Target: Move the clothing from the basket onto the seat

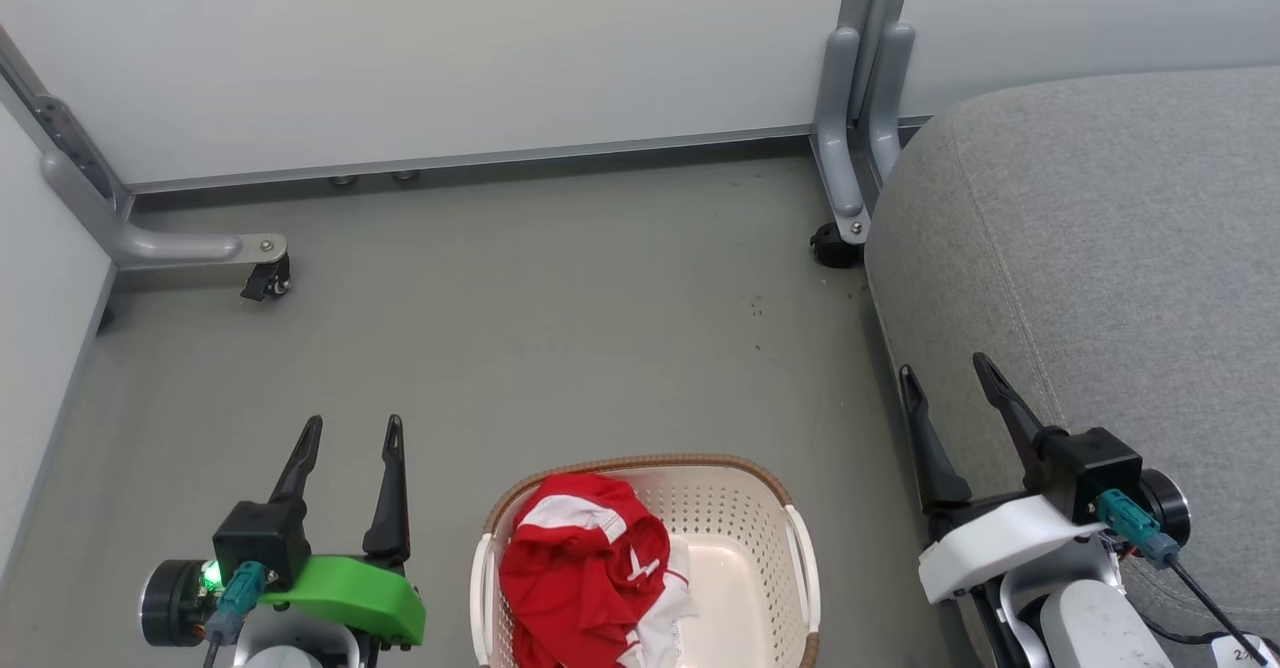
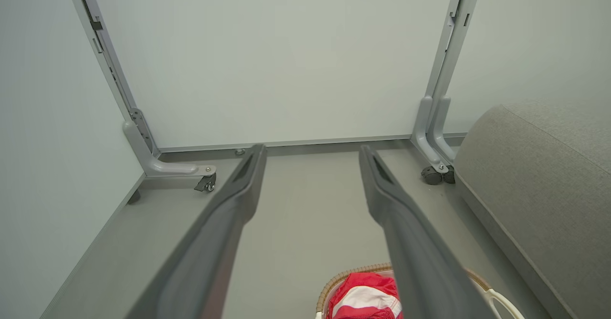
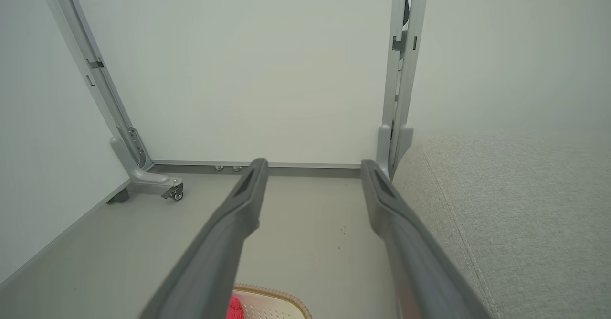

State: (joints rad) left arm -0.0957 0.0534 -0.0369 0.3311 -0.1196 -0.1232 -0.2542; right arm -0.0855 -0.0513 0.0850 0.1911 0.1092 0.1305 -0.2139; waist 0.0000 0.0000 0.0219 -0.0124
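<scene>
Down on the floor [image 1: 560, 308] between the arms, the basket [image 1: 700, 462] holds the clothing [image 1: 585, 573]: a soft, crumpled red bundle with white stripes, piled toward the robot-left wall. Can't tell if it's one garment or two. Visible part of the seat [image 1: 1100, 228] is bare, so I'd say nothing is moved yet. Left gripper [image 1: 352, 426] and right gripper [image 1: 943, 365]: jaws spread, empty, flanking the basket. Basket is perforated white plastic with a brown woven-look rim. Seat is coarse grey fabric with a rounded corner and a stitched seam.
</scene>
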